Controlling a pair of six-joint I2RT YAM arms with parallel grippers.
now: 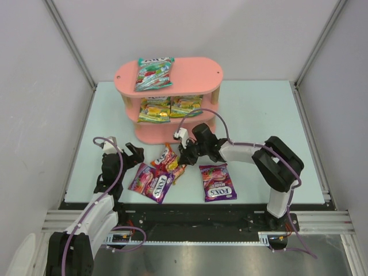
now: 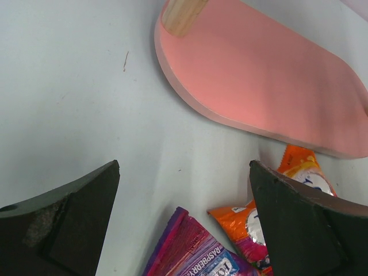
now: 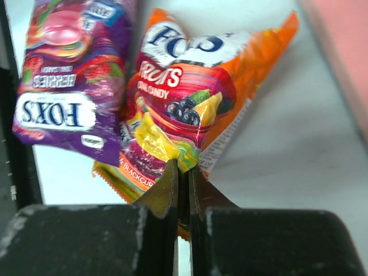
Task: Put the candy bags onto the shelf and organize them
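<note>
The pink shelf (image 1: 198,70) stands at the back of the table. A teal bag (image 1: 154,73) lies on its top board; two yellow-green bags (image 1: 154,109) (image 1: 185,106) sit on the middle board. My right gripper (image 1: 183,153) is shut on the red-orange bag (image 1: 167,159), pinching its edge (image 3: 183,123) in front of the shelf's bottom board. One purple bag (image 1: 152,182) lies beside it, another purple bag (image 1: 217,181) to the right. My left gripper (image 1: 133,154) is open and empty, just above the left purple bag's corner (image 2: 190,250).
The shelf's bottom board (image 2: 270,80) and one wooden post (image 2: 183,14) show in the left wrist view. Grey enclosure walls stand left, right and behind. The table's near edge meets a metal rail (image 1: 190,221) by the arm bases.
</note>
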